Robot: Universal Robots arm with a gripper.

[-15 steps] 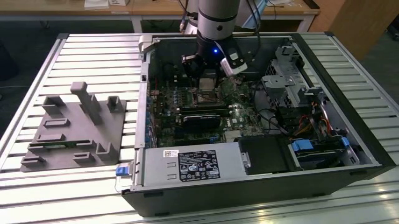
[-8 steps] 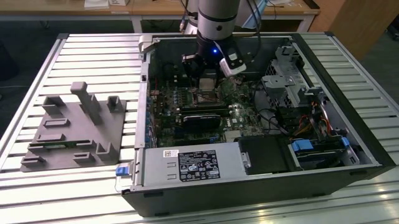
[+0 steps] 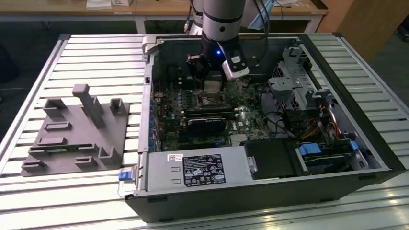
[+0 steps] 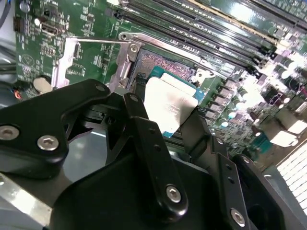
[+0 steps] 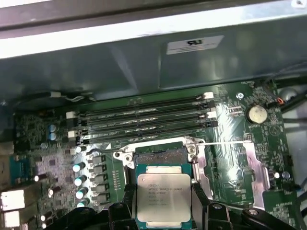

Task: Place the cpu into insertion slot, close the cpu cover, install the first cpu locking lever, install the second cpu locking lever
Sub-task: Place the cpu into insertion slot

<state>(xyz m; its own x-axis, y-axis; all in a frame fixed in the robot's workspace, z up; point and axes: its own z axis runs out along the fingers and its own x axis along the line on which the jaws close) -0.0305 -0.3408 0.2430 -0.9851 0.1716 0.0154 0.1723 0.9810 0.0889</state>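
1. Plainly, the claw [image 5: 163, 191] was closed on the cpu [image 5: 164, 203]; its black fingers [image 5: 125, 203] pinched two opposite edges, so the pale metal top faced up and the underside was not touched.
2. Cpu held flat, roughly level with the motherboard [image 5: 230, 120]; I judged that was so it could go down square and not catch on a corner.
3. Cpu hung over the near part of the insertion slot [image 5: 160, 155]; the slot's far strip of contacts was uncovered in both wrist views, so the chip looked not yet seated; whether it touched the slot could not be told.
4. Slot was bare on top; one thin locking lever [image 5: 223, 143] lay swung out beside it, unlatched, which left the way down free; the cpu cover could not be picked out with any confidence.
5. Memory slots [image 5: 144, 120] ran just beyond the slot, well clear of the fingers.
6. In the exterior view the arm reached straight down into the open computer case [image 3: 191, 201], which lay on its side on the slatted desk [image 3: 96, 57], board facing up.
7. Grey fixture [image 3: 76, 134] sat on the desk to the exterior view's left of the case, well apart from the claw.
8. Stage, as a judgement: first step under way; cover and both levers not yet done.
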